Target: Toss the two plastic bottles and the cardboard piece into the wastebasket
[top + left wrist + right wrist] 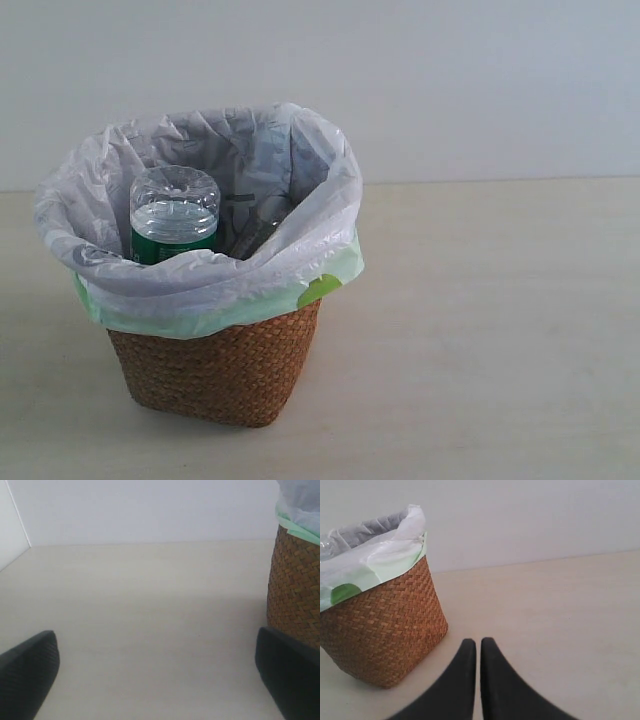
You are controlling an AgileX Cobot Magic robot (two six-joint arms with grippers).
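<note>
Exterior view: the basket (215, 370) stands on the left part of the counter (480, 330), well forward of the far edge where the counter meets the wall. A crinkled white and green bag (200, 290) lines it and folds out over the rim. Inside, against the left wall of the bag, a bottle (175, 215) stands upside down. Its clear base rises just above the rim and its green label shows below. To the right of it, deeper in the bag, lies a clear shape (258, 228) that is too hidden to name. The counter stretches bare from the basket to the right edge.

In the left wrist view, the left fingers (30, 675) are spread wide with nothing between them. They hang well above bare counter, with the basket (295, 590) just beside one of them.

In the right wrist view, the right fingers (465, 670) are pressed together with only a thin slit between them, and they hold nothing. The basket (385, 630) stands near them, and the clear base of the bottle (325, 545) peeks over the bag.
</note>
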